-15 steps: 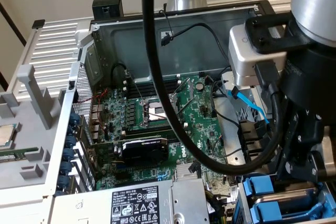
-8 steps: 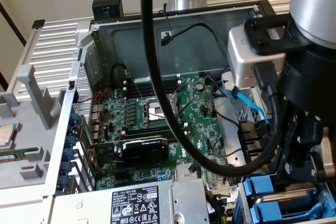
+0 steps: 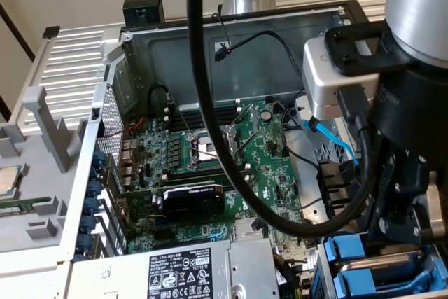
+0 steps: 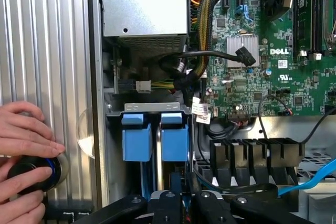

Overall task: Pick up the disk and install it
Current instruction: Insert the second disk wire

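Note:
The disk (image 4: 157, 156) stands on edge in the drive bay at the case's corner, a thin silver edge between the two blue ends of its carrier (image 4: 174, 142). In the exterior view the disk (image 3: 392, 269) shows as a grey strip framed in blue at the lower right. My gripper (image 4: 178, 195) sits directly over the disk's edge, and its black fingers (image 4: 167, 199) are drawn close together above it. In the exterior view the gripper (image 3: 397, 232) hangs just above the blue carrier (image 3: 348, 251).
A grey power-supply box (image 3: 175, 274) lies beside the bay, with bundled cables (image 4: 202, 51) between them. The green motherboard (image 3: 210, 166) fills the case floor. A thick black cable (image 3: 210, 103) loops across it. A blue data cable (image 4: 310, 179) lies nearby. A person's hands (image 4: 23, 135) rest on a black knob (image 4: 31, 174) outside the case.

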Motion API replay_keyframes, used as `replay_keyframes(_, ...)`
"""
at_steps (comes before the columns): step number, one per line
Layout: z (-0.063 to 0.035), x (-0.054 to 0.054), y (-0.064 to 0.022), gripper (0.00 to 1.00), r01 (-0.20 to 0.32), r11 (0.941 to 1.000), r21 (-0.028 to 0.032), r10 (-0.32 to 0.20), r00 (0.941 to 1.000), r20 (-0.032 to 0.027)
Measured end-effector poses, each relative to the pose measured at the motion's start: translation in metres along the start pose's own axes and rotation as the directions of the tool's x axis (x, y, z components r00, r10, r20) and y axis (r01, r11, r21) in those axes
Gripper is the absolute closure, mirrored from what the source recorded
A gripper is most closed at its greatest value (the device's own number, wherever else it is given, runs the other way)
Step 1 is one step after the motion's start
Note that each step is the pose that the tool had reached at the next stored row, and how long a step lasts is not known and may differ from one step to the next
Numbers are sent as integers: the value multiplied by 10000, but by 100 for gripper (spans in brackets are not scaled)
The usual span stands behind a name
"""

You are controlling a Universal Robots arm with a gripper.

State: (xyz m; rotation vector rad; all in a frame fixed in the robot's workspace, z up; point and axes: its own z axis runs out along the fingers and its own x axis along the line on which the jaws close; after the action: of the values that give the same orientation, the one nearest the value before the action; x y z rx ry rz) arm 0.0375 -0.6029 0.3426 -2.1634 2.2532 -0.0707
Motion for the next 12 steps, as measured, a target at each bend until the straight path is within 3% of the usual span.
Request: replay_keyframes(12, 22, -2, 14, 84, 0, 10000, 24, 0, 10000, 1)
